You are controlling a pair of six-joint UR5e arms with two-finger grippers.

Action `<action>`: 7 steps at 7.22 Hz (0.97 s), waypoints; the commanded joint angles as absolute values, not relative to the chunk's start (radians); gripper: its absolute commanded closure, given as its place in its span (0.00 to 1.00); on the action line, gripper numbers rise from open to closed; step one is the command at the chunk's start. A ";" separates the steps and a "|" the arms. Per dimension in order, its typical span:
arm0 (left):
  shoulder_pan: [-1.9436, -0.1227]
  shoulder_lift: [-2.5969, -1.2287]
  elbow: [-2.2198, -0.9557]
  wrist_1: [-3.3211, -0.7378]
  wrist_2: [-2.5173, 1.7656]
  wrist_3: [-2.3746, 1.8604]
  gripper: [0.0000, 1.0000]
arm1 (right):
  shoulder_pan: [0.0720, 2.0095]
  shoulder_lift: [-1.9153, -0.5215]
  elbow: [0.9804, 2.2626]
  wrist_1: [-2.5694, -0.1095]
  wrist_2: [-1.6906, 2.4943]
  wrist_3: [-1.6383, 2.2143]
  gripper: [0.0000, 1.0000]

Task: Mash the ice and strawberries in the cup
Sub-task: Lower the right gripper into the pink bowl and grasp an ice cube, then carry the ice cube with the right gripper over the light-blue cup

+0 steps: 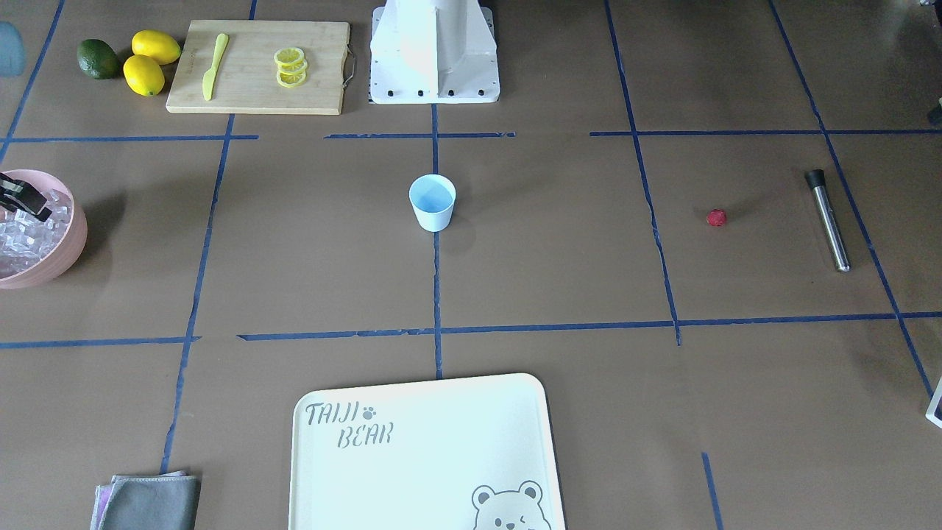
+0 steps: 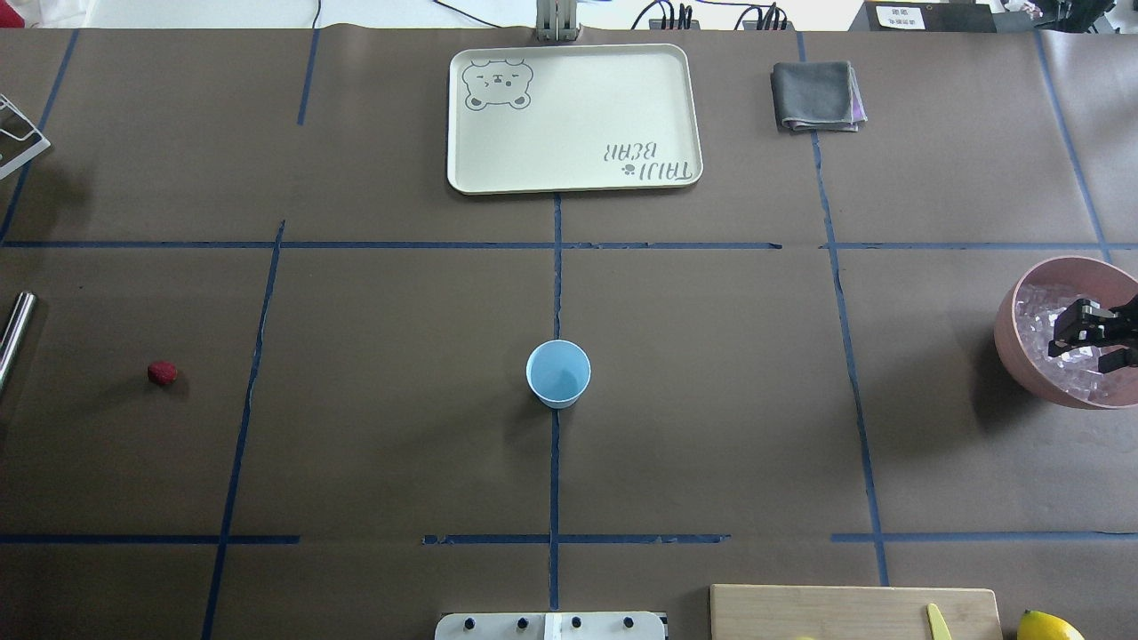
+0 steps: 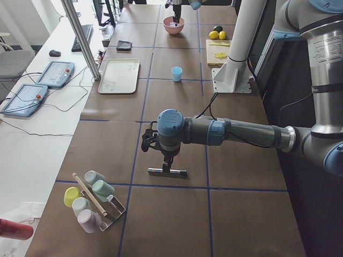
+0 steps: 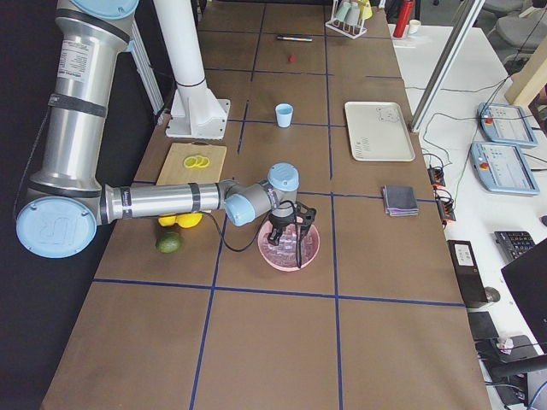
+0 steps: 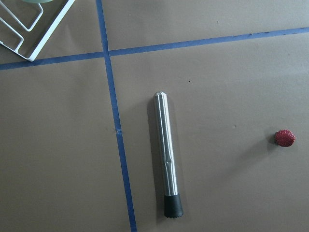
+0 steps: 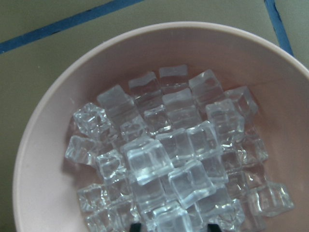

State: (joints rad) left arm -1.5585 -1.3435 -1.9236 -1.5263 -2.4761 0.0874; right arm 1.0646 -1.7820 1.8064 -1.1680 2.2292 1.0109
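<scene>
My right pincer point(image 2: 1086, 351) hangs open over the ice point(image 6: 169, 159) in the bowl point(image 2: 1009, 347), far right. Ice-fetching step: next I dip, pinch one cube, carry it to the centre cup point(image 2: 558, 374).

Only readable marks: "TAIJI BEAR" in grey on the cream tray point(image 1: 441, 471), upside down in the overhead view, plus a "UR" logo on the near arm's blue joint cap point(image 4: 55, 229).
</scene>
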 commanded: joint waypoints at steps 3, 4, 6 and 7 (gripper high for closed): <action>-1.559 -1.344 -1.925 -1.526 -2.479 0.087 0.00 | 1.068 -1.756 1.821 -1.167 2.229 1.032 1.00; -1.559 -1.344 -1.925 -1.526 -2.479 0.086 0.00 | 1.068 -1.756 1.853 -1.169 2.230 1.034 1.00; -1.559 -1.345 -1.925 -1.526 -2.480 0.087 0.00 | 1.068 -1.749 1.974 -1.173 2.232 1.035 1.00; -1.559 -1.344 -1.925 -1.526 -2.480 0.087 0.00 | 1.066 -1.685 2.009 -1.175 2.241 1.086 1.00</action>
